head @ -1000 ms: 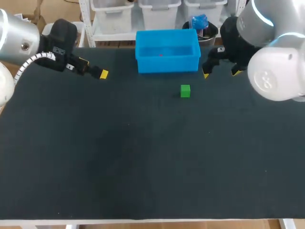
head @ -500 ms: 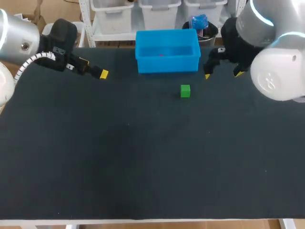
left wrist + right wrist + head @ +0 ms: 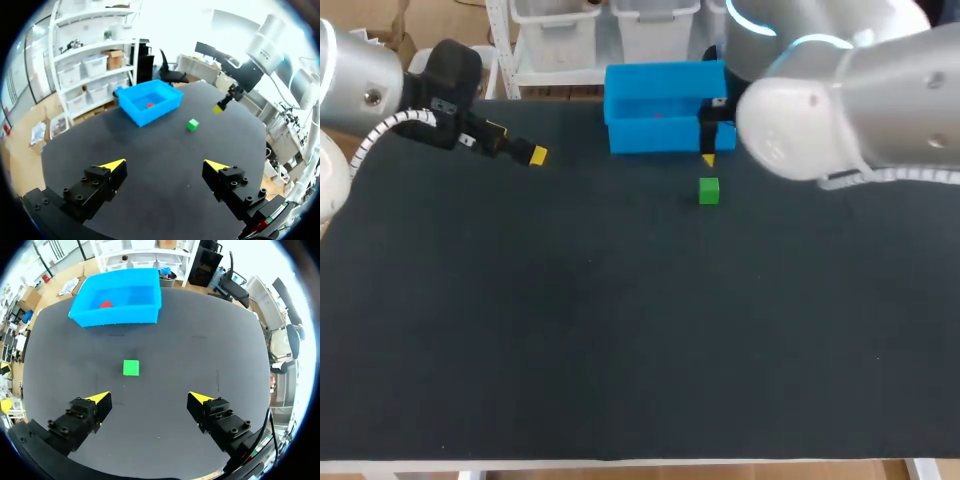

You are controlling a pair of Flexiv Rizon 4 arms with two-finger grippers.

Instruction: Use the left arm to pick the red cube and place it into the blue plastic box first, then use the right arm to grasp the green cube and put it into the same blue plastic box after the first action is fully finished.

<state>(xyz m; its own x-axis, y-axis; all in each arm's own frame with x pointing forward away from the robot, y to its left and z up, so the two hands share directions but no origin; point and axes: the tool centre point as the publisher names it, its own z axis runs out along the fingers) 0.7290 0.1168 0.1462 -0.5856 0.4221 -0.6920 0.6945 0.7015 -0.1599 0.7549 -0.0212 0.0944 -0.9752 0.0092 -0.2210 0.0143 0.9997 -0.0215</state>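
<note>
Green cube (image 3: 131,367): loose on the table (image 3: 620,330), just near of the box and right of centre. It is small, so an off-centre descent could let one finger shove or tip it aside instead of trapping it.
Right gripper (image 3: 148,398): above the table with fingers spread wide and empty. The cube lies ahead of it, off the midline between the fingers, so it probably needs a sideways correction before closing.
Box wall: a low carry could clip the near wall and knock the cube free.
Blue box (image 3: 660,138): far middle of the table. It holds only the red cube (image 3: 105,304), resting on its floor.
Left gripper (image 3: 165,164): far left, well apart from the box, fingers wide and empty.
Stage: the red cube's half looks done and the green grasp is not yet made.
</note>
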